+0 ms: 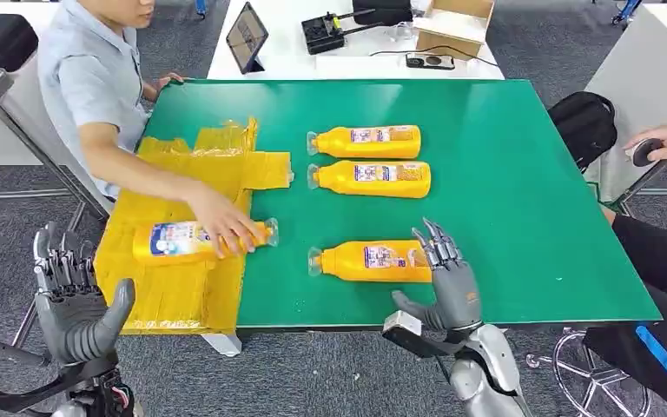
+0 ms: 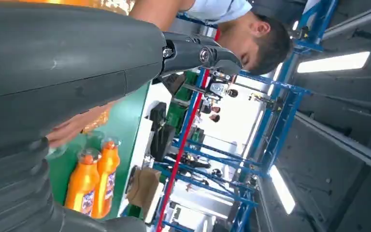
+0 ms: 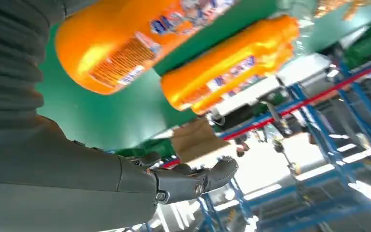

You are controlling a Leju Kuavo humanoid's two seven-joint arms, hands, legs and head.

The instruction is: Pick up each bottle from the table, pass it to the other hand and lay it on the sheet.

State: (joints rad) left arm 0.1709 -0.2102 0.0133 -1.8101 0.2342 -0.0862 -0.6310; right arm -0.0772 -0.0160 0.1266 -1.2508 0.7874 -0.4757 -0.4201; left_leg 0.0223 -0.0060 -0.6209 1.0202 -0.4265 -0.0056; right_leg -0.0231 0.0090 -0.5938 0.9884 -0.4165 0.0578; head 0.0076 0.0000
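Observation:
Three orange bottles lie on the green table [image 1: 504, 174]: a far one [image 1: 365, 141], a middle one [image 1: 371, 178] and a near one [image 1: 372, 261]. My right hand [image 1: 447, 278] is open at the near bottle's base end, fingers spread close beside it; contact cannot be told. The right wrist view shows that bottle [image 3: 125, 43] close up, with the other bottles [image 3: 232, 63] beyond. A further bottle [image 1: 200, 241] lies on the yellow sheet [image 1: 182, 217] under a person's hand [image 1: 226, 228]. My left hand [image 1: 74, 300] is open, off the table's near left corner.
A person in a light blue shirt [image 1: 95, 78] leans in from the far left. Another person's hand [image 1: 660, 143] rests at the right edge. A white table [image 1: 295, 52] behind holds a tablet, a black device and a cardboard box.

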